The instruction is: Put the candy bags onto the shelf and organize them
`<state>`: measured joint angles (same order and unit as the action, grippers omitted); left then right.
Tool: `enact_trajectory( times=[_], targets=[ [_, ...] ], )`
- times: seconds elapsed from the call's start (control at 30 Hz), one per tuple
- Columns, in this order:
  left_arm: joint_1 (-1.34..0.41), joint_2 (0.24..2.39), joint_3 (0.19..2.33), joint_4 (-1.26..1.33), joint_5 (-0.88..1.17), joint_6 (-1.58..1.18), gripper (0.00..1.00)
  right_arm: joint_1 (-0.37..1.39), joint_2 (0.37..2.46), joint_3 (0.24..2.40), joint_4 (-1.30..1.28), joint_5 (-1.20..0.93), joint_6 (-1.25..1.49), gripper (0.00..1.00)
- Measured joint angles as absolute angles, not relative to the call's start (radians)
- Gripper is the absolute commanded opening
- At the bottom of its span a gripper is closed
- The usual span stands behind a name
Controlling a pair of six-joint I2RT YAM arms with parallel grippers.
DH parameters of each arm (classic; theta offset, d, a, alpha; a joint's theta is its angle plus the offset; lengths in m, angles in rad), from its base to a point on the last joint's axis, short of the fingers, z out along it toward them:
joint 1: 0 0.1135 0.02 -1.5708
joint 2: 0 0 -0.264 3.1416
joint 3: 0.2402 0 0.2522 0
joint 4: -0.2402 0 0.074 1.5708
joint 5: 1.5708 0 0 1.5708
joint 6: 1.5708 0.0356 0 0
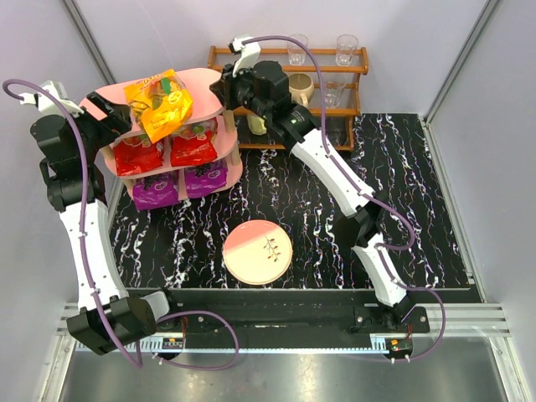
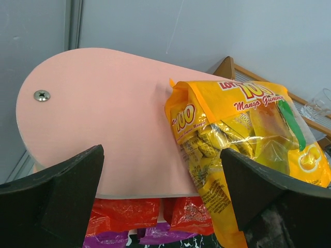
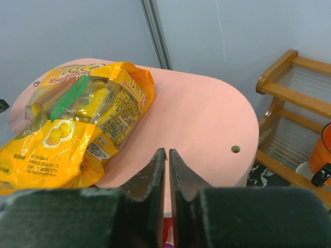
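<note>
The pink shelf (image 1: 205,84) stands at the back left. The orange-yellow candy bag (image 1: 163,102) lies on its top board, overhanging the front edge. Two red bags (image 1: 138,155) (image 1: 194,149) sit on the middle tier and two purple bags (image 1: 155,191) (image 1: 206,177) on the bottom tier. My left gripper (image 1: 117,113) hovers at the top board's left end, open and empty (image 2: 163,181), with the yellow bag (image 2: 243,134) by its right finger. My right gripper (image 1: 224,88) is at the board's right end, shut and empty (image 3: 167,155), apart from the yellow bag (image 3: 77,129).
A brown wooden rack (image 1: 335,84) with glasses (image 1: 296,48) and a mug (image 1: 300,86) stands just right of the shelf, behind my right arm. A round pink-and-cream plate (image 1: 257,251) lies on the black marbled table (image 1: 402,167) near the front.
</note>
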<state>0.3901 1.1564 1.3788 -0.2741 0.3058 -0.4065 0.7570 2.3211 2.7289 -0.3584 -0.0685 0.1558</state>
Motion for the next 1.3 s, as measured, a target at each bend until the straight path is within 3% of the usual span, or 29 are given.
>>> enact_trajectory(
  times=[0.57,0.8,1.3],
  targets=[
    [0.393,1.193,1.379,-0.299,0.27,-0.379,0.99,0.799,2.358,2.728,-0.29,-0.085,0.134,0.06],
    [0.394,1.275,1.422,-0.279,0.331,-0.327,0.9,0.818,2.358,2.728,-0.287,-0.116,0.13,0.06],
    [0.4,1.351,1.473,-0.25,0.431,-0.279,0.95,0.868,2.364,2.715,-0.29,-0.143,0.097,0.05]
  ],
)
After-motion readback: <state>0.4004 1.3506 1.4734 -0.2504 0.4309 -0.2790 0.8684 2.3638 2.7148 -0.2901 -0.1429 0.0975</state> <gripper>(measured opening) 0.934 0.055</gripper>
